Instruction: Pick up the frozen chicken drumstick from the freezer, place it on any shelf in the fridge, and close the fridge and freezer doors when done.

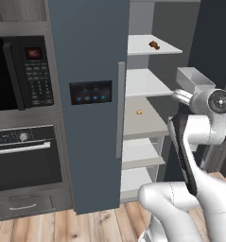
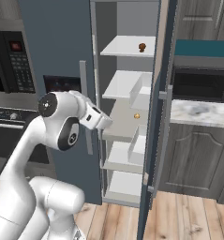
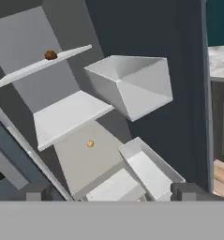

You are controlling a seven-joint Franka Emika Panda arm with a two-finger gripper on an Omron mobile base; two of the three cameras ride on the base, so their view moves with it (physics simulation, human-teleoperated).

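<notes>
Small dark reddish-brown frozen chicken drumstick (image 1: 154, 45), upper right of frame on top pale grey shelf (image 1: 166, 48) of an open compartment; hand (image 3: 111, 191), fingers spread and empty, well short: reach high, centre over lump.
</notes>
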